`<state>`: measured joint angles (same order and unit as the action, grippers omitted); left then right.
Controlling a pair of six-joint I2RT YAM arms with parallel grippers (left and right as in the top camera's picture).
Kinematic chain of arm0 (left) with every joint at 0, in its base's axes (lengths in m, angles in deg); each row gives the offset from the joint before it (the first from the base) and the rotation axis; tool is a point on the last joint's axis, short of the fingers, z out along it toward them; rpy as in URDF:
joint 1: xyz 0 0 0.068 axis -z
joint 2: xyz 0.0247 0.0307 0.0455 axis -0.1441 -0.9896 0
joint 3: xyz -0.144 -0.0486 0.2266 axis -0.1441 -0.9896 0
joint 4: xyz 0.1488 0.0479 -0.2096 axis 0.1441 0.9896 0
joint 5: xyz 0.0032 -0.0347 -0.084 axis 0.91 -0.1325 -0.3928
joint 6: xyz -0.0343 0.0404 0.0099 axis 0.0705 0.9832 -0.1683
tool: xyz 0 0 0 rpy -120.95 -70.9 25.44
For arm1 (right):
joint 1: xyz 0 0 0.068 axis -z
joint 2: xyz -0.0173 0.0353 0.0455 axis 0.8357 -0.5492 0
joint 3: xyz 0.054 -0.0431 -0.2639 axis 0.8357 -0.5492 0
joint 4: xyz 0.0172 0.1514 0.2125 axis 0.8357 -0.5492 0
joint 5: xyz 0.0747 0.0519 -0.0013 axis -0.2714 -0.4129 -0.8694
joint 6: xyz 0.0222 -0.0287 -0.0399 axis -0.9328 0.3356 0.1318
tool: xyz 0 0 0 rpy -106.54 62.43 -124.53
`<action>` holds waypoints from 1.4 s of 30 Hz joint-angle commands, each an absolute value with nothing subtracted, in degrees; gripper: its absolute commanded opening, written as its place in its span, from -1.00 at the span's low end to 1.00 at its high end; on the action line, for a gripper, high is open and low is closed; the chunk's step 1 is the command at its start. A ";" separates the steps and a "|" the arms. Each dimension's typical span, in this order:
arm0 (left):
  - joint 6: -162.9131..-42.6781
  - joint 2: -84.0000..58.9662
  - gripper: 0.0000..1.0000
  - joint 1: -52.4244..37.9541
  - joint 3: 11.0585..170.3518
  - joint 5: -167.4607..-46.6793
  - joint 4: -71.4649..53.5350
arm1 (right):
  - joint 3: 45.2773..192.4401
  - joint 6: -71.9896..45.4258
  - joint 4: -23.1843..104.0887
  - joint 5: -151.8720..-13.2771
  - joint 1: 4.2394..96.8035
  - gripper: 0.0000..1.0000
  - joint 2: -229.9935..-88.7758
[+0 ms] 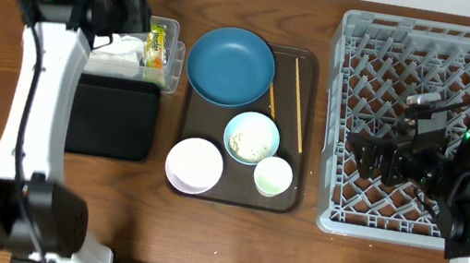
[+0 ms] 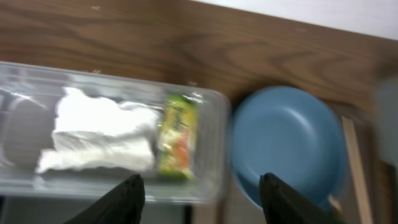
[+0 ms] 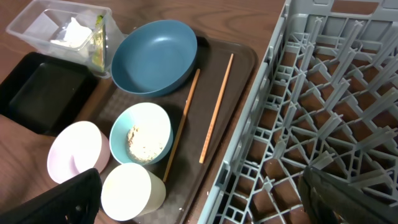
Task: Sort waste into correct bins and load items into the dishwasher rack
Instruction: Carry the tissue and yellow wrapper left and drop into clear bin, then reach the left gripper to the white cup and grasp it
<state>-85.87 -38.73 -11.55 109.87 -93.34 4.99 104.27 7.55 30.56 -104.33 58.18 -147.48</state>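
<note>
The clear tub (image 1: 164, 30) holds the white tissue (image 2: 99, 134) and the snack wrapper (image 2: 177, 137). My left gripper (image 2: 202, 196) is part open and empty above the tub. The black tray (image 1: 111, 118) lies in front of the tub. On the brown serving tray (image 1: 235, 190) stand the dark blue bowl (image 1: 231, 66), the pale blue bowl (image 1: 252, 138) with crumbs (image 3: 143, 143), the white bowl (image 1: 194, 165), the white cup (image 1: 273, 175) and two chopsticks (image 1: 299, 104). My right gripper (image 3: 205, 202) is open and empty above the left side of the dishwasher rack (image 1: 338, 119).
The left arm's white links run down the table's left side beside the black tray. The right arm stands at the front right, over the rack's front right corner. Bare wooden table lies in front of the serving tray.
</note>
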 commanded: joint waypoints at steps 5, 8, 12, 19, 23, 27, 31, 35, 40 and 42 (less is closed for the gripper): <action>-85.10 -37.71 0.14 -4.58 110.29 -96.84 14.39 | 105.52 6.85 29.93 -104.81 57.46 0.98 -147.51; -85.32 -37.40 -0.03 -2.35 110.29 -96.82 18.65 | 105.52 6.87 29.18 -104.79 57.46 0.99 -147.51; -86.85 -37.07 -0.03 0.25 110.27 -97.02 25.10 | 105.49 6.87 28.25 -104.77 57.46 0.98 -147.51; -88.80 -37.07 -0.03 7.94 108.82 -97.04 29.75 | 105.49 6.87 28.25 -104.77 57.46 0.99 -147.51; -91.31 -37.10 -0.02 14.79 106.27 -96.99 26.65 | 105.49 6.87 28.22 -104.77 57.46 0.98 -147.51; -93.78 -37.10 -0.01 20.60 101.50 -96.80 21.41 | 105.49 6.87 28.22 -104.77 57.46 0.99 -147.51; -96.88 -37.10 -0.02 24.16 95.27 -96.80 16.14 | 105.49 6.87 28.18 -104.77 57.46 0.98 -147.51; -98.41 -37.10 -0.01 26.65 90.05 -96.80 11.37 | 105.47 6.87 28.33 -104.75 57.46 0.98 -147.51; -101.87 -37.12 -0.01 28.56 86.75 -96.80 7.33 | 105.34 6.87 28.66 -104.77 57.46 0.98 -147.53; -101.84 -37.12 -0.01 29.23 86.68 -96.80 7.05 | 105.23 6.87 28.59 -104.77 57.46 0.99 -147.53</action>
